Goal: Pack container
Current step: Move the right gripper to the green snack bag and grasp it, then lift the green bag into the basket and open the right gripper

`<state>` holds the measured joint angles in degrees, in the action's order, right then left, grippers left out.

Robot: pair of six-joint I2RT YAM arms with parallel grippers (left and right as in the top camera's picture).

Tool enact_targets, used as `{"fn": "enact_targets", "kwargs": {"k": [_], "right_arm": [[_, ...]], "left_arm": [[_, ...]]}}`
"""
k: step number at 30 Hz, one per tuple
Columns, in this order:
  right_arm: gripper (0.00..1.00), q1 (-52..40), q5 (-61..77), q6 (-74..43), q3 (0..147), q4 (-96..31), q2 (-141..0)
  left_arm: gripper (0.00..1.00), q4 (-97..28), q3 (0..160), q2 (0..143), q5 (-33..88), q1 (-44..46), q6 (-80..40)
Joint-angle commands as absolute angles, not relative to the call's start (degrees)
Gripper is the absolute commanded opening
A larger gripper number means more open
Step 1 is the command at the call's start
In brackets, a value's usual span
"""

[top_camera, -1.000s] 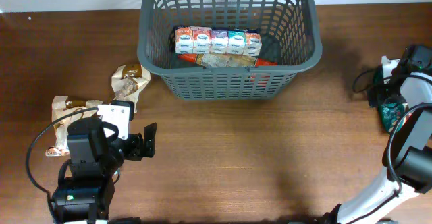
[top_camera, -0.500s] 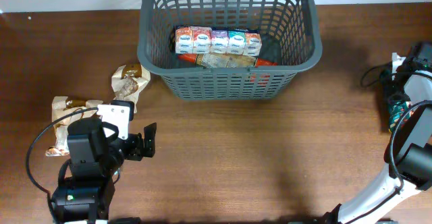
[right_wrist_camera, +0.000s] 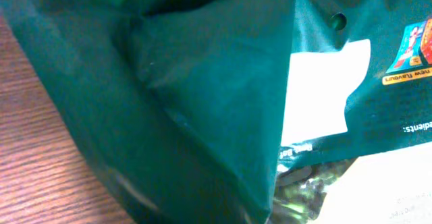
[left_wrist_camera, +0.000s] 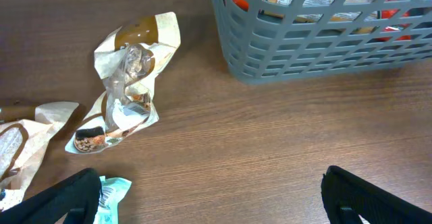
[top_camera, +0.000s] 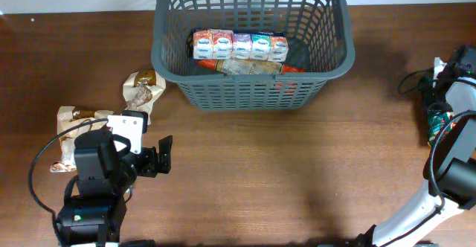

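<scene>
The container [top_camera: 159,53], a dark grey slotted basket, stands at the back centre and shows in the left wrist view [left_wrist_camera: 304,48] too. In it lie a row of small cartons [top_camera: 239,45] and an orange packet [top_camera: 249,67]. At the table's far right edge my right gripper [top_camera: 432,110] is shut on a dark green snack packet [top_camera: 437,125]. That green packet [right_wrist_camera: 202,102] fills the right wrist view and hides the fingers. My left gripper [top_camera: 162,158] hangs open and empty over bare wood at the front left [left_wrist_camera: 212,204].
A crumpled cream and brown wrapper [top_camera: 143,89] [left_wrist_camera: 128,82] lies left of the basket. A second cream packet [top_camera: 74,124] [left_wrist_camera: 20,136] lies further left. A pale teal packet [left_wrist_camera: 111,193] sits by my left finger. Cables [top_camera: 409,83] lie near the right arm.
My right gripper has closed from open onto the green packet, and the arm and packet have shifted slightly right. The left arm has not moved.
</scene>
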<state>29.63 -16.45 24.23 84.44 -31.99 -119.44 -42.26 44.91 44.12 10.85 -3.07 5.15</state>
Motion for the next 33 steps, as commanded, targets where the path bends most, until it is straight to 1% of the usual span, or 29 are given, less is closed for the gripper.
{"fn": "enact_targets", "kwargs": {"k": [1, 4, 9, 16, 22, 29, 33], "right_arm": [[0.04, 29.28, -4.05, 20.01, 81.43, -33.8, -125.78], [0.04, 29.08, -0.86, 18.79, 84.64, -33.8, -123.42], [0.04, 28.25, -0.43, 13.74, 93.6, -36.95, -119.02], [0.04, 25.78, 0.01, 13.58, 112.57, -49.36, -117.03], [0.04, 23.2, 0.01, 12.95, 127.35, -56.14, -117.03], [0.04, 18.22, 1.1, 10.55, 142.82, -61.67, -116.92], [0.04, 12.75, 4.25, 9.93, 150.95, -62.83, -116.92]], "left_arm": [[0.99, -42.11, 45.36, 44.21, 10.44, -3.14, 5.23], [0.99, -42.09, 45.36, 44.21, 10.46, -3.14, 5.23], [0.99, -42.09, 45.36, 44.21, 10.46, -3.14, 5.23], [0.99, -42.09, 45.36, 44.21, 10.46, -3.14, 5.23], [0.99, -42.09, 45.36, 44.18, 10.46, -3.14, 5.23], [0.99, -42.09, 45.36, 44.21, 10.46, -3.14, 5.26], [0.99, -42.09, 45.36, 44.21, 10.46, -3.14, 5.26]]}}
